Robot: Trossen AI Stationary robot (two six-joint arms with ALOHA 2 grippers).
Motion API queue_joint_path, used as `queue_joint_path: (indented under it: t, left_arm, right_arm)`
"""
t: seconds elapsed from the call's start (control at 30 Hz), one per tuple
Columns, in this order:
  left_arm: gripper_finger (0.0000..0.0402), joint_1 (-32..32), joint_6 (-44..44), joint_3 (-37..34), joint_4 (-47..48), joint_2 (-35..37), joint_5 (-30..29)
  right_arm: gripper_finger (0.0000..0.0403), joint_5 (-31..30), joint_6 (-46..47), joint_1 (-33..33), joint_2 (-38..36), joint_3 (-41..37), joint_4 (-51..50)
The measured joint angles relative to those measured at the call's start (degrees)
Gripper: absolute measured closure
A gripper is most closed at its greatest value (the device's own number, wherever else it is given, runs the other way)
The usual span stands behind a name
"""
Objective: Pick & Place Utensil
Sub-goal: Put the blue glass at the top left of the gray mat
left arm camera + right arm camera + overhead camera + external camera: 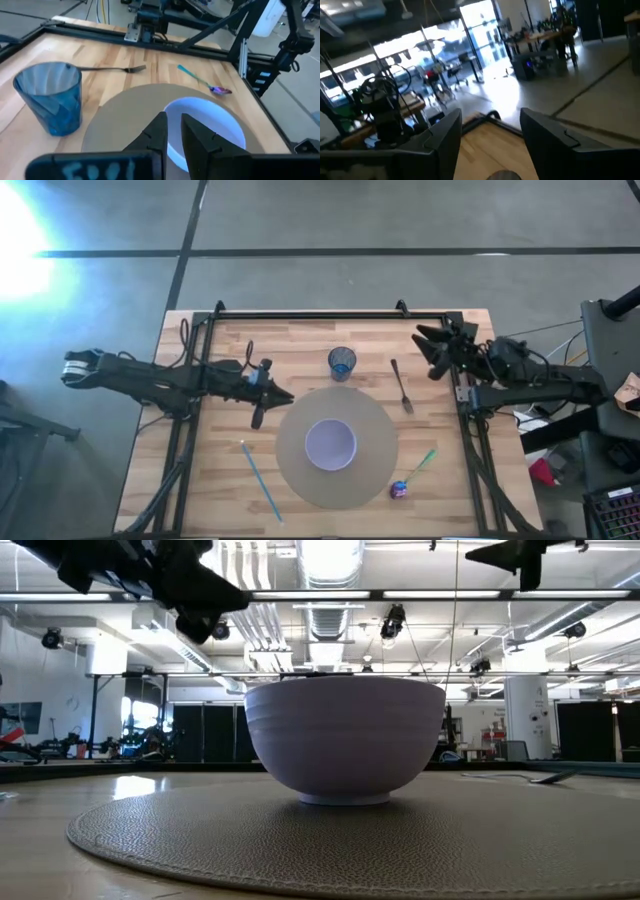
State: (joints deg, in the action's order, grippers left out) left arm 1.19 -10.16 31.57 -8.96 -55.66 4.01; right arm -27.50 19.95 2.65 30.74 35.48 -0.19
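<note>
A dark metal fork [402, 385] lies flat on the wood right of the blue cup [342, 362]; it also shows in the left wrist view as the fork [112, 68]. A teal-handled spoon with a purple bowl [415, 470] lies at the round mat's right edge. A light purple bowl [330, 444] stands on the mat [375, 420]. My left gripper [282, 394] hovers at the mat's left edge, its fingers [159, 131] a narrow gap apart, holding nothing. My right gripper [428, 340] is raised near the table's far right corner, half open and empty.
A thin light-blue stick [260, 480] lies on the wood near the near-left part of the table. The cup [50, 97] stands between my left gripper and the fork. A black frame [300, 313] runs along the far and side edges. Bare wood lies around the fork.
</note>
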Motion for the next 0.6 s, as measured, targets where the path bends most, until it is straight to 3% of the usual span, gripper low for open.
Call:
queue_joint_path:
  t: [0.37, 0.6]
  left_arm:
    - [0.0357, -0.04, 0.49, 0.33, -0.42, 0.31, 0.00]
    - [0.0355, -0.04, 0.51, 0.31, -0.46, 0.31, 0.00]
  right_arm:
    - [0.0202, -1.19, 3.47, 2.15, 9.54, 14.44, -15.42]
    - [0.0202, -1.18, 9.19, 4.72, 16.13, 23.77, -30.26]
